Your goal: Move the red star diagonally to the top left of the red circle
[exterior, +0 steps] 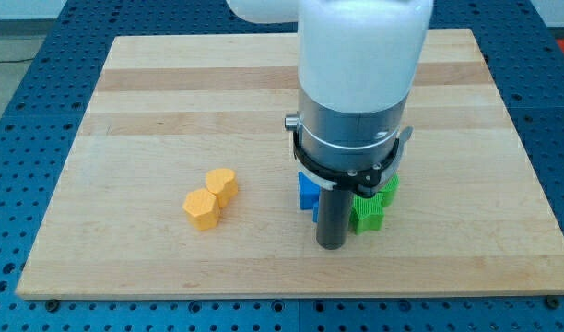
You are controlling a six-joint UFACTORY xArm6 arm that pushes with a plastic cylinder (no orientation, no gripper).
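No red star and no red circle show in the camera view; the arm's white and grey body may hide them. My tip (331,245) rests on the wooden board (171,111) near the view's bottom, right of centre. A blue block (308,192) sits just left of the rod, partly hidden. A green star-like block (368,216) sits just right of the rod, touching or nearly touching it. Another green block (389,190) shows above it, partly hidden by the arm.
A yellow heart block (221,184) and a yellow hexagon block (201,209) lie touching each other left of the tip. The board lies on a blue perforated table (24,111).
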